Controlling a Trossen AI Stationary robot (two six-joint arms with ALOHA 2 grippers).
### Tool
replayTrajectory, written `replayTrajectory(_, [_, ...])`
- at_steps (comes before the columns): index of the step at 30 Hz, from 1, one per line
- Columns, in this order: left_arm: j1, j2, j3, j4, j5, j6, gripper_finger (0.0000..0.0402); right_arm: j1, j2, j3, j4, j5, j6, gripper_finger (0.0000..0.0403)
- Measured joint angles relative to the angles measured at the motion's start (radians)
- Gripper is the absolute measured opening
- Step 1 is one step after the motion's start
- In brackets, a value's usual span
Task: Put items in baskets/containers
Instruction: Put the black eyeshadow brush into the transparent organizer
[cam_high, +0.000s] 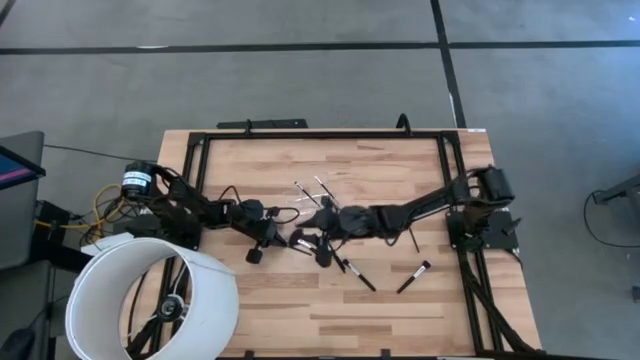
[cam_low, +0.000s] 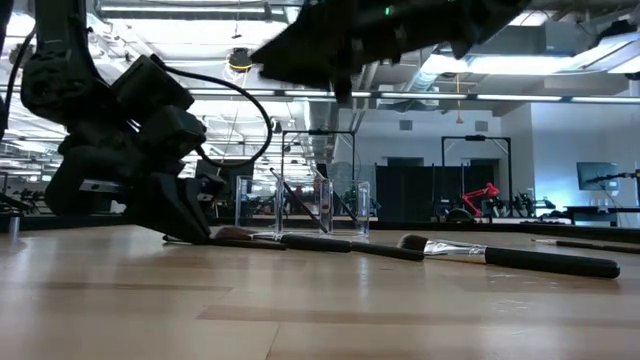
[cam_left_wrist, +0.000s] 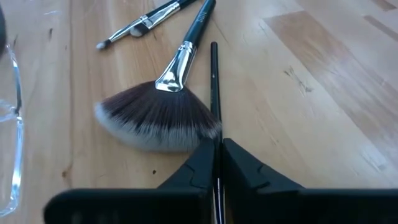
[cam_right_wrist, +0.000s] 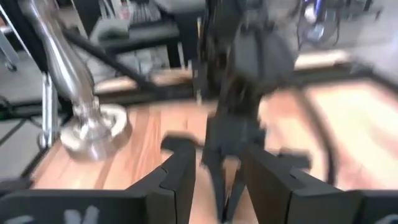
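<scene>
1. My left jaws (cam_left_wrist: 217, 163) are pinched shut on the thin brush (cam_left_wrist: 214, 93), a slim black stick lying flat on the counter (cam_left_wrist: 323, 87); I have it near one end, and the rest of the handle runs out ahead of me.
2. I judge it light and stiff, and smooth enough to swivel or slip in so narrow a pinch, so a hold nearer its middle would carry it steadier.
3. Touching it lies the fan brush (cam_left_wrist: 158, 115): dark bristles with pale tips, silver ferrule, black handle. Those bristles are soft, so I would take it by the handle.
4. Two more brushes (cam_left_wrist: 140, 23) lie near, beyond the fan.
5. The clear holder (cam_low: 300, 205) stands upright on the counter just behind the brushes, glinting and see-through; it looks hard and light, easy to knock.
6. My right jaws (cam_right_wrist: 214, 171) hang parted, holding nothing, over the middle of the counter close by.
</scene>
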Motion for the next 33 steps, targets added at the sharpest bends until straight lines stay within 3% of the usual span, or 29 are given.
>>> replayTrajectory(8, [-0.064,-0.134,-0.003,-0.089,-0.028,-0.006,0.0016,0.0,0.181,0.146,-0.148,-0.076,0.141,0.0181])
replayTrajectory(12, [-0.111,-0.21,-0.003,-0.167,-0.123,-0.006,0.0023,-0.005,0.271,0.257,-0.26,-0.132,0.161,0.0203])
replayTrajectory(15, [-0.128,-0.255,-0.002,-0.168,-0.139,-0.006,0.0019,-0.012,0.331,0.339,-0.34,-0.13,0.146,0.0206])
replayTrajectory(24, [-0.132,-0.283,-0.002,-0.199,-0.138,-0.006,0.0019,-0.055,0.453,0.552,-0.563,-0.165,0.142,0.0163])
replayTrajectory(27, [-0.133,-0.283,-0.002,-0.201,-0.138,-0.006,0.0019,-0.064,0.453,0.581,-0.658,-0.216,0.142,0.0138])
replayTrajectory(33, [-0.133,-0.283,-0.001,-0.2,-0.138,-0.006,0.0019,-0.062,0.446,0.584,-0.672,-0.246,0.133,0.0104])
